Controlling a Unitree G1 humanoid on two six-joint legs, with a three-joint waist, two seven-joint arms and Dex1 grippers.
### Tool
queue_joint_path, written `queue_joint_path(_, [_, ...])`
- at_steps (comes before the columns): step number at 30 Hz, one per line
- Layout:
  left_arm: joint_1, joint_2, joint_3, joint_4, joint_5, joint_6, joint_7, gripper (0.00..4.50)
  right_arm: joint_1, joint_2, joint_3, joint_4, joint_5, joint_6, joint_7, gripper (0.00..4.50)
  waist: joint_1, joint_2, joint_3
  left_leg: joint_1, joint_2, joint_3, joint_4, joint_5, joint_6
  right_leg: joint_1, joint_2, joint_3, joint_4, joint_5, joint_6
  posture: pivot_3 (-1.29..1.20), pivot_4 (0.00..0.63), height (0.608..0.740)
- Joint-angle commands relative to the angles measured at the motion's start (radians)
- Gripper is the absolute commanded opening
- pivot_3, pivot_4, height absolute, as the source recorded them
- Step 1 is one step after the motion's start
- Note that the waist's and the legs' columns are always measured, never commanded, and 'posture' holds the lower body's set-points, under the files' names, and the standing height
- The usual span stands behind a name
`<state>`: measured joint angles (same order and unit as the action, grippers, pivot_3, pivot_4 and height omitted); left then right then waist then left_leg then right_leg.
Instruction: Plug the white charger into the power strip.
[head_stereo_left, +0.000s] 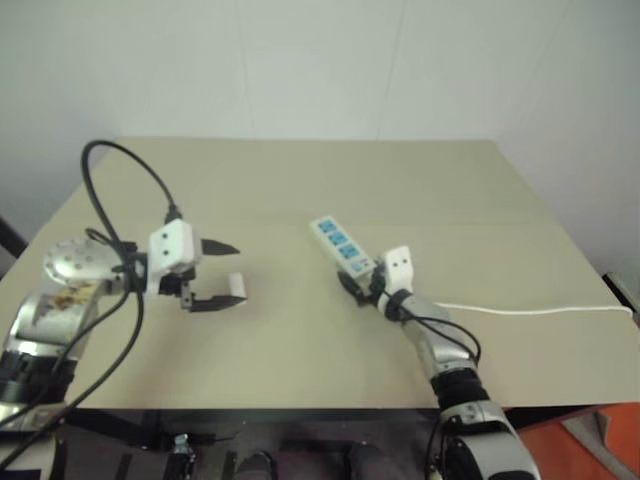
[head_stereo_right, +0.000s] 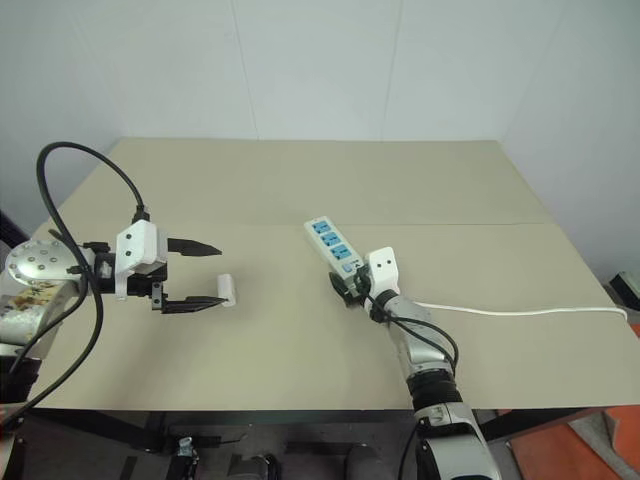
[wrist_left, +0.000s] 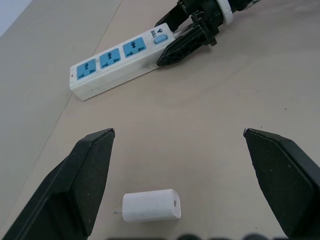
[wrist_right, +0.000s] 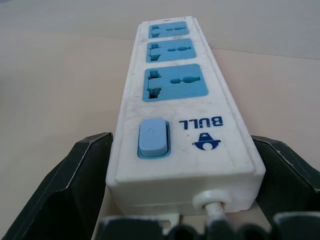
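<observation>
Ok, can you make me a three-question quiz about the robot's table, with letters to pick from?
1. Where is the white charger?
A. On the table between the left gripper's fingers
B. Plugged into the power strip
C. On the floor

2. How many blue socket faces does the power strip have?
A. One
B. Three
C. Five

3. How is the right gripper set?
A. Shut beside the charger
B. Holding the charger up in the air
C. Open, one finger on each side of the strip's switch end

Answers:
1. A: the left wrist view shows it lying on the table between the two black fingers, touching neither.
2. B: three blue faces sit in a row past the blue switch.
3. C: the right wrist view shows a finger flanking each side of the cord end.
</observation>
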<state>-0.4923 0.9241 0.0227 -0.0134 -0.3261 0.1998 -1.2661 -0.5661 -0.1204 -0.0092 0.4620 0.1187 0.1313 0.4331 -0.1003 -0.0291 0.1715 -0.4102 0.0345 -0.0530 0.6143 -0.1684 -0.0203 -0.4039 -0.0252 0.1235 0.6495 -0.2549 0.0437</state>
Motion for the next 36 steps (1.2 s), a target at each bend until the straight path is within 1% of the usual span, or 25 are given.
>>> queue_joint_path(1, [0.005, 0.014, 0.042, -0.031, -0.013, -0.006, 0.011, 4.5, -0.019, 0.003, 0.014, 0.016, -0.014, -0.041, -0.003, 4.12, -0.001, 0.0, 0.0, 0.0, 0.0, 0.0, 0.0, 0.0, 0.0, 0.0, 0.0, 0.0, 0.0, 0.0, 0.0, 0.0, 0.15, 0.74])
queue_joint_path(2, [0.006, 0.014, 0.043, -0.032, -0.012, -0.004, 0.014, 4.5, -0.02, 0.004, 0.011, 0.022, -0.01, -0.04, 0.0, 3.91, -0.001, 0.0, 0.0, 0.0, 0.0, 0.0, 0.0, 0.0, 0.0, 0.0, 0.0, 0.0, 0.0, 0.0, 0.0, 0.0, 0.15, 0.74])
queue_joint_path(3, [0.006, 0.014, 0.043, -0.033, -0.011, -0.003, 0.017, 4.5, -0.021, 0.003, 0.011, 0.028, -0.011, -0.043, 0.004, 3.59, -0.001, 0.0, 0.0, 0.0, 0.0, 0.0, 0.0, 0.0, 0.0, 0.0, 0.0, 0.0, 0.0, 0.0, 0.0, 0.0, 0.15, 0.74])
queue_joint_path(4, [0.002, 0.021, 0.038, -0.039, -0.004, 0.016, 0.024, 4.5, -0.022, -0.002, 0.017, 0.035, -0.02, -0.051, 0.005, 3.43, 0.0, 0.0, 0.0, 0.0, 0.0, 0.0, 0.0, 0.0, 0.0, 0.0, 0.0, 0.0, 0.0, 0.0, 0.0, 0.0, 0.15, 0.74])
queue_joint_path(6, [-0.009, 0.031, 0.023, -0.044, 0.022, 0.038, 0.044, 4.5, -0.022, -0.009, 0.026, 0.042, -0.036, -0.063, 0.009, 3.44, -0.001, 0.0, 0.0, 0.0, 0.0, 0.0, 0.0, 0.0, 0.0, 0.0, 0.0, 0.0, 0.0, 0.0, 0.0, 0.0, 0.15, 0.74])
queue_joint_path(10, [-0.099, 0.027, -0.048, -0.038, 0.14, 0.05, 0.113, 4.5, -0.024, -0.016, 0.031, 0.042, -0.035, -0.068, 0.025, 3.44, 0.002, 0.0, 0.0, 0.001, 0.0, 0.0, 0.0, 0.0, 0.0, 0.001, 0.0, 0.0, 0.0, 0.0, 0.0, 0.0, 0.15, 0.74])
queue_joint_path(11, [-0.146, 0.02, -0.08, -0.04, 0.182, 0.065, 0.128, 4.5, -0.027, -0.016, 0.031, 0.047, -0.035, -0.068, 0.027, 3.44, 0.002, 0.0, 0.0, 0.001, 0.0, 0.0, 0.0, 0.0, 0.0, 0.001, 0.0, 0.0, 0.0, 0.0, 0.001, 0.0, 0.15, 0.74])
queue_joint_path(12, [-0.209, 0.014, -0.121, -0.041, 0.216, 0.12, 0.131, 4.5, -0.03, -0.018, 0.031, 0.052, -0.036, -0.069, 0.029, 3.44, 0.004, 0.0, 0.0, 0.0, 0.0, 0.0, 0.0, 0.0, 0.0, 0.001, 0.0, 0.0, 0.0, 0.0, 0.001, 0.0, 0.15, 0.74])
queue_joint_path(14, [-0.301, 0.005, -0.176, -0.035, 0.243, 0.218, 0.114, 4.5, -0.037, -0.021, 0.033, 0.063, -0.038, -0.072, 0.032, 3.44, 0.003, -0.001, 0.0, 0.0, 0.0, -0.001, 0.001, 0.0, 0.0, 0.001, 0.0, -0.001, 0.0, -0.001, 0.002, 0.0, 0.15, 0.74])
queue_joint_path(15, [-0.416, -0.003, -0.241, -0.011, 0.245, 0.322, 0.036, 4.5, -0.036, -0.025, 0.038, 0.064, -0.041, -0.071, 0.04, 3.44, 0.002, -0.001, 0.0, 0.0, -0.001, -0.001, 0.001, 0.0, 0.0, 0.001, 0.0, -0.001, 0.0, -0.001, 0.003, 0.0, 0.15, 0.74])
queue_joint_path(17, [-0.601, -0.028, -0.357, 0.049, 0.284, 0.472, -0.06, 4.5, -0.033, -0.031, 0.045, 0.067, -0.046, -0.074, 0.051, 3.44, 0.002, -0.001, 0.0, -0.001, -0.001, -0.002, 0.001, 0.0, 0.0, 0.001, 0.001, -0.001, 0.0, -0.003, 0.005, 0.0, 0.15, 0.74])
queue_joint_path(19, [-0.728, -0.066, -0.457, 0.148, 0.352, 0.584, -0.081, 4.5, -0.03, -0.034, 0.047, 0.072, -0.047, -0.076, 0.054, 3.44, 0.0, -0.001, 0.0, -0.002, -0.001, -0.002, 0.001, 0.0, 0.0, 0.0, 0.001, -0.001, -0.001, -0.003, 0.006, 0.0, 0.15, 0.74])
queue_joint_path(22, [-0.807, -0.106, -0.538, 0.285, 0.414, 0.598, -0.1, 4.5, -0.031, -0.031, 0.042, 0.079, -0.041, -0.068, 0.051, 3.44, -0.01, 0.003, -0.002, 0.001, -0.001, -0.001, -0.002, 0.0, 0.0, 0.001, 0.002, 0.001, -0.001, -0.004, 0.006, 0.0, 0.15, 0.74])
queue_joint_path(24, [-0.817, -0.108, -0.565, 0.322, 0.43, 0.562, -0.139, 4.5, -0.03, -0.031, 0.044, 0.079, -0.041, -0.067, 0.053, 3.44, -0.018, 0.004, -0.001, 0.003, -0.001, -0.001, -0.004, 0.0, 0.0, 0.0, 0.002, 0.001, 0.001, -0.004, 0.005, 0.0, 0.15, 0.74])
queue_joint_path(27, [-0.801, -0.077, -0.606, 0.324, 0.441, 0.449, -0.251, 4.5, -0.032, -0.028, 0.046, 0.081, -0.039, -0.064, 0.058, 3.44, -0.02, 0.003, -0.001, 0.003, 0.0, -0.002, -0.004, 0.0, 0.0, -0.002, 0.004, 0.001, 0.005, -0.005, 0.004, 0.0, 0.15, 0.74])
queue_joint_path(30, [-0.801, -0.064, -0.646, 0.35, 0.486, 0.358, -0.312, 4.5, -0.037, -0.027, 0.048, 0.087, -0.042, -0.063, 0.057, 3.44, -0.019, 0.003, -0.001, 0.003, 0.0, -0.002, -0.003, 0.0, 0.0, -0.001, 0.003, 0.001, 0.006, -0.005, 0.003, 0.0, 0.15, 0.74])
queue_joint_path(31, [-0.793, -0.056, -0.649, 0.353, 0.494, 0.301, -0.33, 4.5, -0.04, -0.026, 0.047, 0.09, -0.042, -0.063, 0.058, 3.44, -0.018, 0.003, -0.001, 0.003, 0.0, -0.002, -0.003, 0.0, 0.0, -0.001, 0.003, 0.001, 0.006, -0.005, 0.004, 0.0, 0.15, 0.74])
queue_joint_path(33, [-0.775, -0.038, -0.644, 0.363, 0.466, 0.156, -0.347, 4.5, -0.044, -0.026, 0.046, 0.095, -0.04, -0.064, 0.06, 3.44, -0.019, 0.003, -0.001, 0.003, 0.0, -0.002, -0.002, 0.0, 0.0, -0.001, 0.003, 0.001, 0.006, -0.005, 0.004, 0.0, 0.15, 0.74])
queue_joint_path(35, [-0.744, -0.033, -0.609, 0.403, 0.392, -0.088, -0.348, 4.5, -0.046, -0.029, 0.045, 0.1, -0.04, -0.063, 0.065, 3.44, -0.019, 0.003, -0.001, 0.003, 0.0, -0.002, -0.002, 0.0, 0.0, -0.001, 0.003, 0.001, 0.006, -0.005, 0.003, 0.0, 0.15, 0.74])
queue_joint_path(36, [-0.739, -0.026, -0.618, 0.434, 0.335, -0.2, -0.348, 4.5, -0.047, -0.03, 0.045, 0.103, -0.04, -0.063, 0.067, 3.44, -0.019, 0.003, -0.001, 0.003, 0.0, -0.002, -0.002, 0.0, 0.0, -0.001, 0.003, 0.001, 0.006, -0.005, 0.003, 0.0, 0.15, 0.74])
